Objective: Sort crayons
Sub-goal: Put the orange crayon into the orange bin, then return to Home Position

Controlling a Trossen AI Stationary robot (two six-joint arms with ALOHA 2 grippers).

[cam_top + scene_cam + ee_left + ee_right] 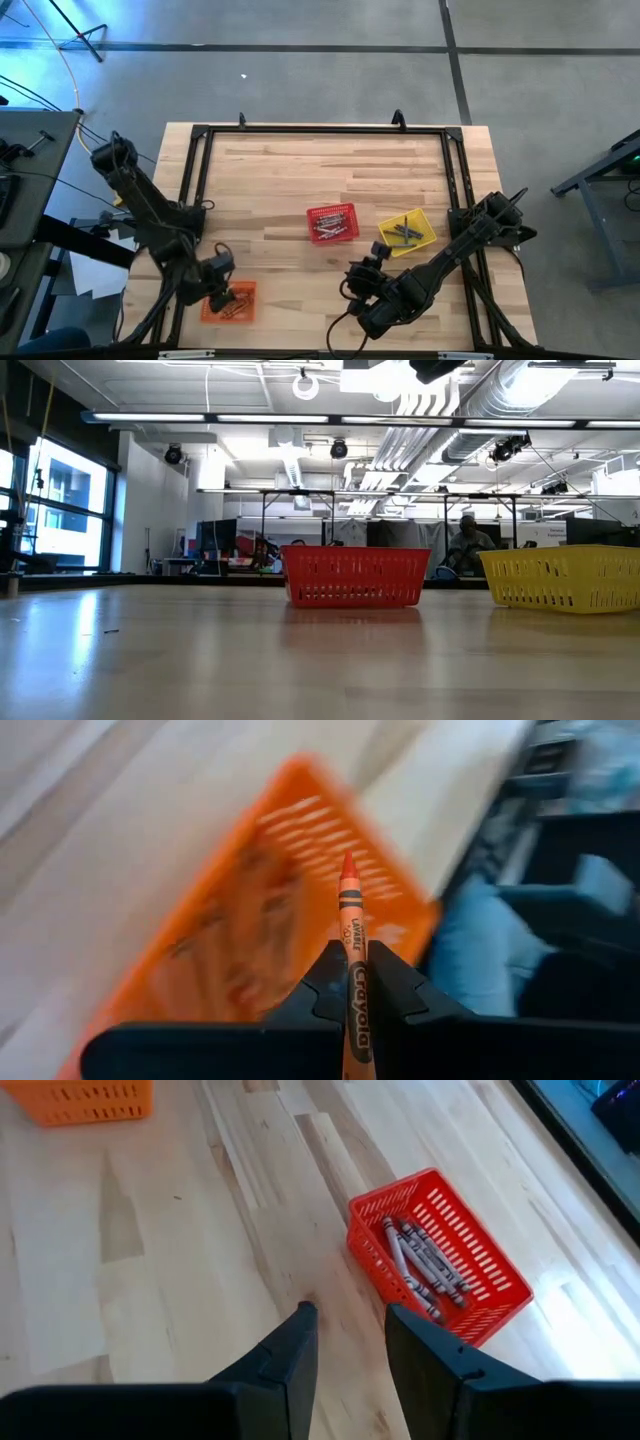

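Observation:
My left gripper hangs over the orange basket at the table's near left, shut on an orange-red crayon. That basket holds several orange crayons. My right gripper stands open above bare table, near the table's front edge, right of the middle. Beyond it sit the red basket, holding several grey crayons, and the yellow basket, holding several bluish crayons. Both baskets rest on their bottoms on the table. My left gripper pinches the crayon's wrapped shaft between its two fingers. The crayon lies along the fingers, its pointed tip sticking out past the fingertips. The fingers slant down from above. The crayon is lifted clear, over the orange basket.
A black frame runs round the wooden tabletop. The low view shows the red basket and the yellow basket on the table, with a person sitting in the room behind. Bare wood spreads across the far half.

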